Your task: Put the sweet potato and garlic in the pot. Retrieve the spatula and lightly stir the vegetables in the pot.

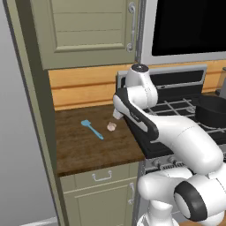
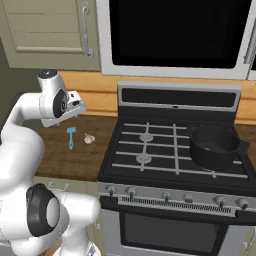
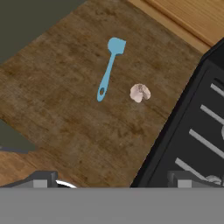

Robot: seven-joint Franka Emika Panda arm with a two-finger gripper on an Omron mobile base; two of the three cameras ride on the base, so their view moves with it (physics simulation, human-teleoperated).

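One garlic (image 3: 140, 92) bulb and one spatula (image 3: 108, 68) lie on the wooden tabletop (image 3: 65, 109), both to the left of the stove (image 2: 175, 150). The garlic sits nearer the stove's edge, the spatula just beyond it on the far side from the stove, the two close but apart. In the left base view the garlic (image 1: 111, 126) is a pale bulb just left of the stove's black rim, with the light blue spatula (image 1: 92, 129) further left, its squarish head toward the back wall. The right base view shows the same pair, spatula (image 2: 71, 136) and garlic (image 2: 89, 139), left of the stove.

One black pot (image 2: 215, 145) stands on the stove's right side, on the grates, well apart from the garlic. Something small and brownish shows inside it, too small to name. The same pot (image 1: 212, 110) appears at the right of the left base view.

The tool (image 3: 111, 181) hangs above the tabletop, left of the stove, looking down on the garlic and spatula. Its two fingertips (image 3: 41, 181) stand wide apart, both over the wood, and it grips nothing.

Two burners are visible on the stove, and one row of knobs (image 2: 175, 197) along its front.
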